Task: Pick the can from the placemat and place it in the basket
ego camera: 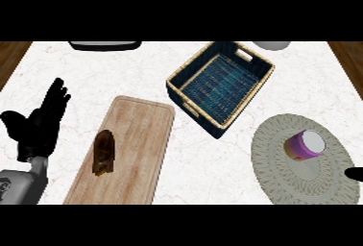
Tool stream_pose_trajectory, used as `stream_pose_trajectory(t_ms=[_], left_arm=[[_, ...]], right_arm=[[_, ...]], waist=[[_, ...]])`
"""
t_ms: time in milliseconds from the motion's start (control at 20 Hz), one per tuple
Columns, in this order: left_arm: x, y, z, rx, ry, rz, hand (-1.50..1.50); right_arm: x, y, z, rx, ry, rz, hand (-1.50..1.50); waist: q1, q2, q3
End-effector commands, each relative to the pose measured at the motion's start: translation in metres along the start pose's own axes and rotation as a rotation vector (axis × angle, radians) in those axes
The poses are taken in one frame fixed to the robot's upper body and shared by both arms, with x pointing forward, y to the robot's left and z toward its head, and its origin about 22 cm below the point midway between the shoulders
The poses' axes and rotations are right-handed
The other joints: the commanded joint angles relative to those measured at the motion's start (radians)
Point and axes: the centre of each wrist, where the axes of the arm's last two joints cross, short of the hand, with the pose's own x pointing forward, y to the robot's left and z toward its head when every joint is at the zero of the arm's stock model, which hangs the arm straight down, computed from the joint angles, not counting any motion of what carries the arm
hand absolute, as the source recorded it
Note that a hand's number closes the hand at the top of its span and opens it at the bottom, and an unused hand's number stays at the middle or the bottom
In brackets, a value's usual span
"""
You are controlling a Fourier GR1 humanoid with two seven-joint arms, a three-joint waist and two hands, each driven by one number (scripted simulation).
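Counter [205,168]: board [138,144] beside basket [204,121], can [306,145] on placemat [284,180]; left hand [42,120] relaxed, right hand [355,173] unclear.

Purple can [306,145] on placemat [280,166]; basket [186,96] apart.

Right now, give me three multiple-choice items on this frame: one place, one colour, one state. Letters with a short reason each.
1. Where is the can?
A) in the basket
B) on the placemat
C) on the cutting board

2. What colour are the basket's walls?
A) dark blue
B) red
C) white

3. What state is the left robot hand in?
A) shut on the can
B) open, holding nothing
C) shut in an empty fist

Answers:
1 B: the purple can stands on the grey round placemat at the right.
2 A: the weave is dark blue under a tan rim.
3 B: its fingers are straight, with nothing in them.
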Motion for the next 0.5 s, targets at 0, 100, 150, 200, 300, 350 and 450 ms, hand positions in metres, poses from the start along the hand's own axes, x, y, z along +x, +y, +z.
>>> stream_pose_trajectory(t_ms=[0,100,150,200,300,350,450], left_arm=[[0.012,-0.003,-0.002,-0.021,-0.009,-0.013,0.0],[0.01,-0.013,0.0,-0.021,0.009,0.008,0.0],[0.008,-0.005,-0.001,-0.029,0.006,-0.001,0.0],[0.004,-0.003,-0.002,-0.004,0.0,0.002,0.0],[0.006,-0.003,-0.007,-0.013,0.0,-0.009,0.0],[0.003,-0.013,-0.006,-0.008,-0.014,0.007,0.0],[0.015,-0.01,-0.005,0.003,0.003,0.003,0.0]], right_arm=[[0.003,-0.016,0.019,-0.046,0.087,-0.056,-1.5],[-0.01,0.015,0.016,-0.044,0.087,-0.095,-1.5],[-0.019,0.021,0.02,-0.043,0.078,-0.083,-1.5],[-0.009,0.025,0.016,-0.038,0.083,-0.091,-1.5],[-0.01,0.03,0.01,-0.03,0.071,-0.079,-1.5],[-0.027,0.048,0.003,-0.041,0.077,-0.073,-1.5],[-0.039,0.058,-0.006,-0.031,0.062,-0.098,-1.5]], waist=[[0.002,0.001,0.002],[0.007,0.003,0.003],[0.006,0.003,0.003],[0.011,0.004,0.002],[0.011,0.004,0.002],[0.01,0.005,0.003],[0.011,0.004,0.003]])
